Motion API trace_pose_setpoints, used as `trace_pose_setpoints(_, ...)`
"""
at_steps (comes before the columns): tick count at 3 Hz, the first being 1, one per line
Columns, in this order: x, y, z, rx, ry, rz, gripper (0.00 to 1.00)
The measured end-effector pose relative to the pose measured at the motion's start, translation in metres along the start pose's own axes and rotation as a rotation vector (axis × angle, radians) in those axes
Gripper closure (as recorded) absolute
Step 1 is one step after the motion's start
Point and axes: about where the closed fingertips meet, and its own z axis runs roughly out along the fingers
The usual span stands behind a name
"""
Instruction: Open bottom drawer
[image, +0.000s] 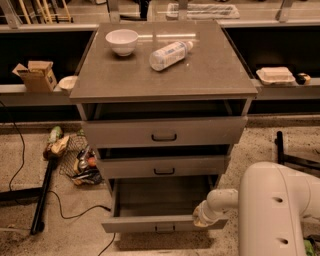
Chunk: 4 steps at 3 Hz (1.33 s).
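The bottom drawer (145, 225) is the lowest and narrowest grey front of the cabinet, with a small dark handle (165, 228) in its middle. It stands pulled well out, and its inside (160, 197) shows. My gripper (201, 217) is at the right end of the drawer front, touching or right against it. My white arm (280, 210) fills the lower right corner.
The middle drawer (163, 167) and top drawer (163, 131) stand slightly out. A white bowl (122, 41) and a lying bottle (170, 54) are on the cabinet top. Floor clutter (75, 160), a cable and a black stand leg (42, 195) lie to the left.
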Motion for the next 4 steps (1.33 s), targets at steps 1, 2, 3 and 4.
trace_pose_setpoints(1, 0.0003, 0.0007, 0.0002, 0.003, -0.001, 0.001, 1.00)
trace_pose_setpoints(2, 0.0003, 0.0007, 0.0002, 0.003, -0.001, 0.001, 0.82)
trace_pose_setpoints(3, 0.0003, 0.0007, 0.0003, 0.003, -0.002, 0.001, 0.57)
trace_pose_setpoints(4, 0.0003, 0.0007, 0.0003, 0.003, -0.002, 0.001, 0.35)
